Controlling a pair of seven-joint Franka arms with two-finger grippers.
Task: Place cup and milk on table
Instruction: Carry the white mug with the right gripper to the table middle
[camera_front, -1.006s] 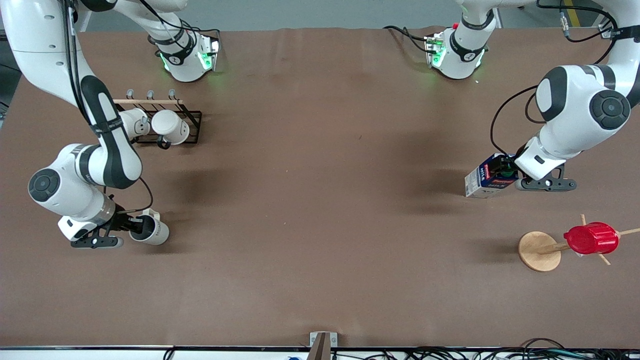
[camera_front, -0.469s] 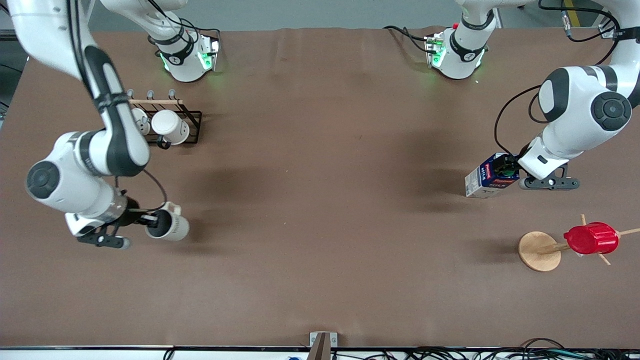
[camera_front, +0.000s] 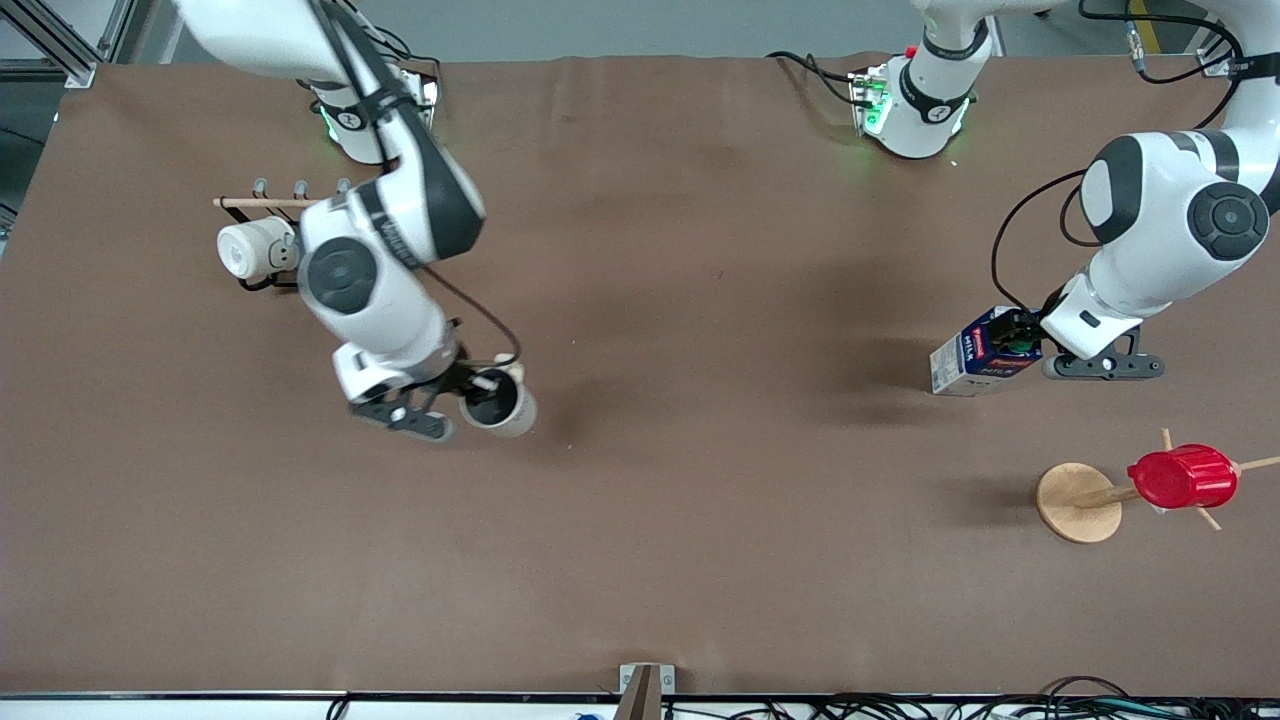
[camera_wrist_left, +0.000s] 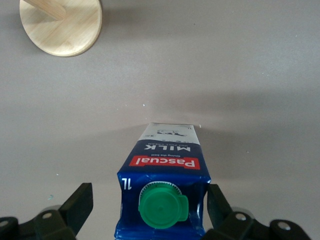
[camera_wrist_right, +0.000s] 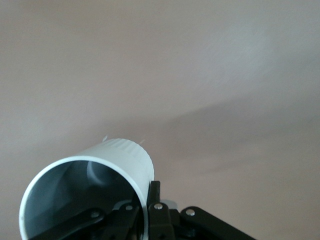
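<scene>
The right arm (camera_front: 380, 250) hides 1 rack mug; the cup's (camera_front: 497, 402) lettering is unreadable.

A robotics lab or test cell, not a home. Two white arms are bolted by their bases (camera_front: 915, 105) to one big table (camera_front: 700, 550) covered in plain brown matting, green status lights glowing at the mounts. Loose cables (camera_front: 950, 708) trail along the table's edge, a metal frame (camera_front: 60, 40) stands at one corner, and a bare grey floor (camera_front: 620, 25) shows past the bases.
</scene>
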